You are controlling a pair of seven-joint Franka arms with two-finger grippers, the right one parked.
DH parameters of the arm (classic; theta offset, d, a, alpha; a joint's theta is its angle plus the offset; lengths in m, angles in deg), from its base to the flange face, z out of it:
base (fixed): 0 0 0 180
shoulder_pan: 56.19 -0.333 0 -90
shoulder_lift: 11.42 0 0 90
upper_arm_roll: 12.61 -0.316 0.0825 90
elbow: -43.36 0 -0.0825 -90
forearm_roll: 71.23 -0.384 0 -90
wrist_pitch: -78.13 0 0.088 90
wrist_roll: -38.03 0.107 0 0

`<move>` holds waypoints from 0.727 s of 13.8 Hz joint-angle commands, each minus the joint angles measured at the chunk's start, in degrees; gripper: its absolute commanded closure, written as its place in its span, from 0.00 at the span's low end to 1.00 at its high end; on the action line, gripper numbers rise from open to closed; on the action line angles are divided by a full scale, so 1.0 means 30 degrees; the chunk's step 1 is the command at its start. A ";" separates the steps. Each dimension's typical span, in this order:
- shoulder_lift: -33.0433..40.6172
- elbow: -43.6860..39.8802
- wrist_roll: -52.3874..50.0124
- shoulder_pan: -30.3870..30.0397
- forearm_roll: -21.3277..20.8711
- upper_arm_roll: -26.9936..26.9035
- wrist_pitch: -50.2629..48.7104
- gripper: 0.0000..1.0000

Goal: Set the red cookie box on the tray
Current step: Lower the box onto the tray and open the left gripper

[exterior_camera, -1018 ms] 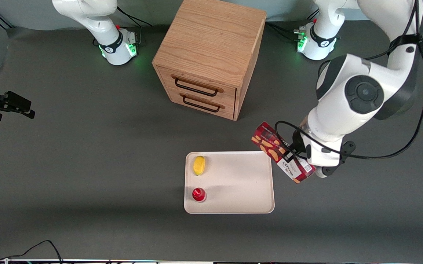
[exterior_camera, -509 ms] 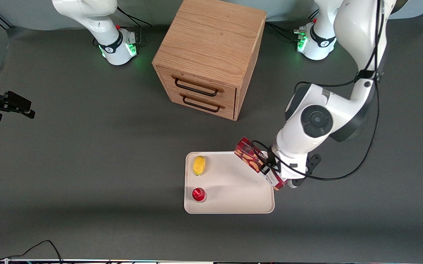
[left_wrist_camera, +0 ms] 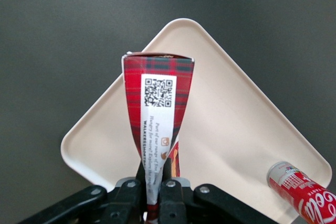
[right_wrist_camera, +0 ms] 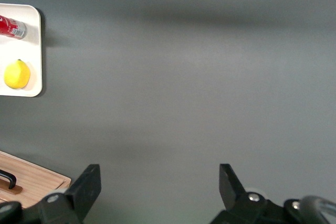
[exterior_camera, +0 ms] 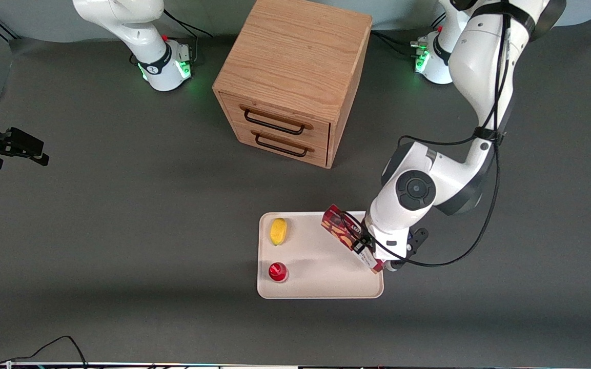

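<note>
**A:** Right, front camera first. Where's the red cookie box (exterior_camera: 340,229)?

**B:** It is clamped in the gripper (exterior_camera: 369,251), held aslant over the tray (exterior_camera: 321,287), at the tray's edge toward the working arm's end of the table. One end points to about ten o'clock, the white-label end to about four o'clock. Whether it touches the tray floor I cannot tell.

**A:** Anything else on the tray?

**B:** A yellow lemon (exterior_camera: 278,231) and a red-capped can (exterior_camera: 278,271), both along the edge toward the parked arm's end, well apart from the box; the can is nearer the camera than the lemon. A wooden drawer cabinet (exterior_camera: 295,77) stands on the dark table (exterior_camera: 121,230), at roughly eleven o'clock from the tray.

**A:** And the left wrist camera?

**B:** The fingers (left_wrist_camera: 132,190) pinch the box (left_wrist_camera: 157,103) from both sides, closed tight on it. Its tartan face with a QR-code label points to twelve o'clock, with the tray (left_wrist_camera: 236,108) beneath it. The can (left_wrist_camera: 296,187) stands upright on the tray.

**A:** Right wrist camera?

**B:** One end of the tray (right_wrist_camera: 34,51) shows, with the lemon (right_wrist_camera: 17,74) and the can (right_wrist_camera: 11,27) on it. No box is seen there.
</note>
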 commanded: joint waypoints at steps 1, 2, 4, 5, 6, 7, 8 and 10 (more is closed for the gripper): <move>-0.0784 -0.0627 -0.0489 0.0300 -0.0761 -0.0144 0.0727 1.00; -0.1018 -0.0627 -0.0489 0.0300 -0.0791 -0.0173 0.0875 1.00; -0.1399 -0.0627 -0.0489 0.0300 -0.0879 -0.0173 0.1197 1.00; -0.1662 -0.0627 -0.0489 0.0300 -0.1140 -0.0173 0.1402 1.00; -0.1926 -0.0627 -0.0489 0.0300 -0.1317 -0.0173 0.1578 1.00; -0.2073 -0.0627 -0.0489 0.0300 -0.1348 -0.0173 0.1696 1.00; -0.2162 -0.0627 -0.0489 0.0329 -0.1348 -0.0173 0.1726 1.00; -0.2192 -0.0627 -0.0402 0.0359 -0.1493 -0.0173 0.1727 1.00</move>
